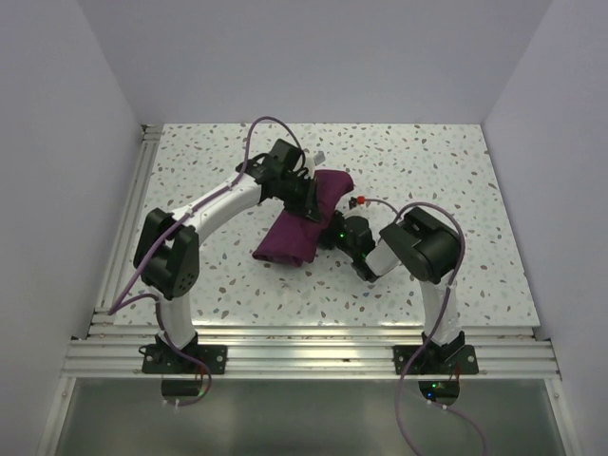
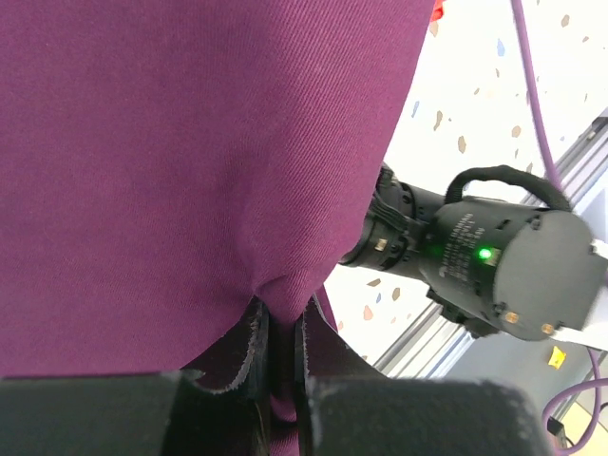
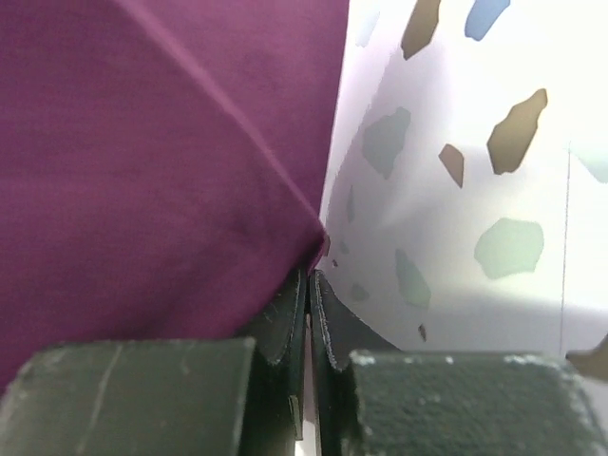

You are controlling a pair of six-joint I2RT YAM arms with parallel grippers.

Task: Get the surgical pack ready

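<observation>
As the surgical pack (image 1: 290,237) looks limp and light, left gripper (image 2: 280,321) and right gripper (image 3: 312,285) pinch its edges, jaws tight

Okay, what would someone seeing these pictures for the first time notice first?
The plum-purple surgical pack stands out: a bunched bundle in the middle of the pale speckled table. The left gripper pinches a fold of it around its middle. The right gripper is shut right at a corner on its near right side, though whether it nips any cloth is unclear.
</observation>
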